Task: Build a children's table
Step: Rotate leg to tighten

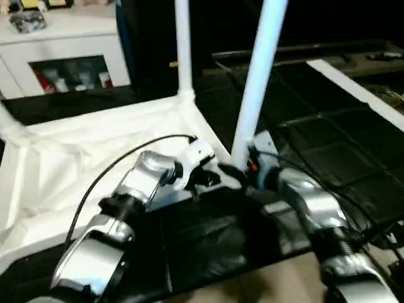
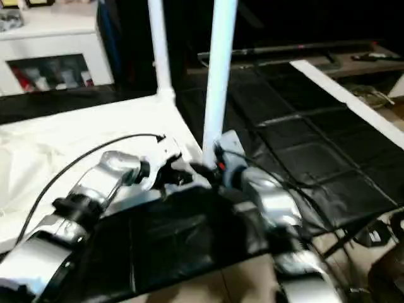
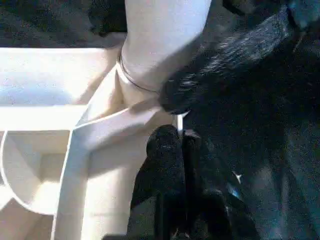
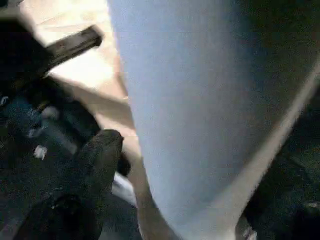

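The white tabletop (image 1: 76, 164) lies upside down with its ribbed underside up. One white leg (image 1: 183, 50) stands in the far corner socket. A second leg (image 1: 260, 76) stands in the near right corner socket (image 3: 135, 85). My left gripper (image 1: 211, 177) is shut on the tabletop's thin edge, its tips (image 3: 182, 150) close to that socket's rim. From the other side my right gripper (image 1: 243, 167) reaches around the base of the second leg (image 4: 190, 110). Its jaws are open, and one finger (image 4: 97, 155) stands just off the tube.
A white cabinet (image 1: 63, 57) with glass doors stands at the back left. A black sheet over the work table spreads to the right, crossed by a white strip (image 1: 360, 88). The base of another leg (image 1: 7, 123) shows at the tabletop's left edge.
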Motion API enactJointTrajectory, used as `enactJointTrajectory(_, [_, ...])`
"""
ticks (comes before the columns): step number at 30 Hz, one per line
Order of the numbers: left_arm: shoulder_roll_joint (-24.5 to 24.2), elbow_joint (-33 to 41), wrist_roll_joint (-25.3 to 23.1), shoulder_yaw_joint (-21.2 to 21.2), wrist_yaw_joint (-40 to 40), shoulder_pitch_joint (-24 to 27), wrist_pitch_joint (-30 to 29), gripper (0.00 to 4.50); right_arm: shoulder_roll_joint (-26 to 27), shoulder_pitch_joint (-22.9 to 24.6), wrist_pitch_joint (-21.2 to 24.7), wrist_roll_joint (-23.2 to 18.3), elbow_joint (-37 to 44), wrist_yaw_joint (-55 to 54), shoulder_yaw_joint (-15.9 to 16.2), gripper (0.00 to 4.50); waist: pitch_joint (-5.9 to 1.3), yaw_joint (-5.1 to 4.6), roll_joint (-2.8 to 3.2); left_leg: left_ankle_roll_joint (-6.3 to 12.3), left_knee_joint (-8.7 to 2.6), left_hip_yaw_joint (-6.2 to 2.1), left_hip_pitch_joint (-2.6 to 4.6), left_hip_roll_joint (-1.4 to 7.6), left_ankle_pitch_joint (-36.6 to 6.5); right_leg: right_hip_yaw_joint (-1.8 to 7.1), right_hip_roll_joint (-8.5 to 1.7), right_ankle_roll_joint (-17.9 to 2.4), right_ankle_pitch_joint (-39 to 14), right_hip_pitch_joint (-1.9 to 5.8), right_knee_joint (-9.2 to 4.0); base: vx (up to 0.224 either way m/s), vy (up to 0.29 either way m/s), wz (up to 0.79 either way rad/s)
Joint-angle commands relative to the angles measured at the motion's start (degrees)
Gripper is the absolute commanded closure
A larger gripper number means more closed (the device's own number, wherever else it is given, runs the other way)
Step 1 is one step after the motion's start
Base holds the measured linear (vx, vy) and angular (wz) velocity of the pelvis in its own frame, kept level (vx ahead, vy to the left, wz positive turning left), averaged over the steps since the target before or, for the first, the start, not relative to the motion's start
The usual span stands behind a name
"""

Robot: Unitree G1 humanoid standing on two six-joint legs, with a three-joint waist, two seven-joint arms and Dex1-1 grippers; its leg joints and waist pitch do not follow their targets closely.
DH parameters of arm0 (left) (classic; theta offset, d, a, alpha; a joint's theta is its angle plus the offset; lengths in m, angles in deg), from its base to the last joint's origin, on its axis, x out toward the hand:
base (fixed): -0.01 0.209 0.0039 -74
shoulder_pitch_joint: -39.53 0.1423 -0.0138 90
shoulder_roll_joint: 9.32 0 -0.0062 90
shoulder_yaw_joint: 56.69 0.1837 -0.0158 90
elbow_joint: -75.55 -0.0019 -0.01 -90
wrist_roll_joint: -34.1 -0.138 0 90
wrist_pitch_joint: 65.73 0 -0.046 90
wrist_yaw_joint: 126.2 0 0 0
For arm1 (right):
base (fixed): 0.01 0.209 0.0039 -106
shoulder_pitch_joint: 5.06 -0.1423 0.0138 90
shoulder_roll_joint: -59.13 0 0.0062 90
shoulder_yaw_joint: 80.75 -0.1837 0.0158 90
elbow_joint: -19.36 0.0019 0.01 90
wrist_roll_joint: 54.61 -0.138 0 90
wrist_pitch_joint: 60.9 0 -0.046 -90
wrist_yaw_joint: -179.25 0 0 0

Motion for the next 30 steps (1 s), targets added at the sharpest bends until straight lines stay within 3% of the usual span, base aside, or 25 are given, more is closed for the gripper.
enactJointTrajectory(1, [-1.77,2.41,0.78,2.35,-5.83,0.9,1.83,4.5,-3.18,3.05,0.55,-2.58,3.11,8.29,2.2,0.5,-3.17,0.5,-0.13,6.44,-3.34,0.5,-0.83,0.85,-7.74,2.81,-2.84,-12.12,-11.86,4.2,-3.48,0.0,0.0,0.0])
enactJointTrajectory(4, [-3.26,2.98,0.81,3.07,-8.23,1.29,2.83,4.5,-5.82,4.4,1.07,-3.51,5.28,11.64,1.61,0.21,-3.11,1.03,0.01,6.0,-3.31,0.67,-0.85,0.93,-8.63,2.72,-2.79,-11.81,-13.39,4.01,-3.55,0.0,0.0,0.0])
enactJointTrajectory(5, [-4.27,3.51,1.0,3.38,-9.9,1.62,3.5,4.5,-7.34,5.04,1.42,-3.98,6.61,13.24,1.06,0.12,-3.03,1.28,0.44,5.48,-3.36,0.58,-0.75,0.89,-9.34,2.63,-2.83,-11.35,-15.18,3.93,-3.68,0.0,0.0,0.0])
enactJointTrajectory(6, [-5.03,3.95,1.19,3.59,-11.2,1.86,3.77,4.5,-8.37,5.19,1.81,-4.69,7.27,14.06,0.42,0.02,-3.01,1.41,0.2,5.18,-3.38,0.62,-0.79,0.84,-9.24,2.64,-2.81,-10.76,-16.34,4.01,-3.8,0.0,0.0,0.0])
enactJointTrajectory(9, [-7.05,4.62,1.02,4.56,-14.11,2.28,5.13,4.5,-10.54,5.17,1.91,-6.1,7.54,15.41,-0.85,0.02,-3.01,1.76,0.3,4.81,-3.39,0.6,-0.66,0.87,-8.51,2.71,-2.92,-10.17,-17.53,3.85,-3.91,0.0,0.0,0.0])
enactJointTrajectory(10, [-7.79,4.58,0.78,4.93,-14.87,2.29,5.68,4.5,-11.1,5.13,1.45,-5.88,7.14,15.59,-0.72,0.02,-3.02,1.73,-0.08,4.73,-3.33,0.68,-0.76,0.82,-8.13,2.72,-2.8,-10.08,-17.3,3.81,-3.84,0.0,0.0,0.0])
enactJointTrajectory(22, [-9.07,5.09,1.64,5.96,-17.84,2.17,8.28,4.5,-11.38,4.24,-0.64,-5.52,6.88,16.59,1.58,0.02,-3.18,1.85,-0.08,4.96,-3.13,0.68,-0.9,0.77,-5.99,2.64,-2.8,-10.9,-14.53,3.84,-3.3,0.0,0.0,0.0])
enactJointTrajectory(25, [-8.24,3.85,0.37,5.77,-14.07,2.01,10.71,4.5,-11.27,3.85,-1.32,-5.2,6.75,16.49,1.96,0.02,-3.18,1.85,-0.03,4.86,-3.09,0.69,-0.9,0.75,-6.32,2.64,-2.78,-10.68,-14.79,3.85,-3.34,0.0,0.0,0.0])
enactJointTrajectory(30, [-7.14,2.73,0.94,4.07,-11.07,1.27,6.63,4.5,-11.52,4.6,-1.56,-5.18,7.23,16.59,2.38,0.02,-3.04,2.29,-0.31,4.56,-3.13,0.84,-0.66,0.82,-7.35,2.7,-2.81,-9.89,-17.61,3.63,-3.65,0.0,0.0,0.0])
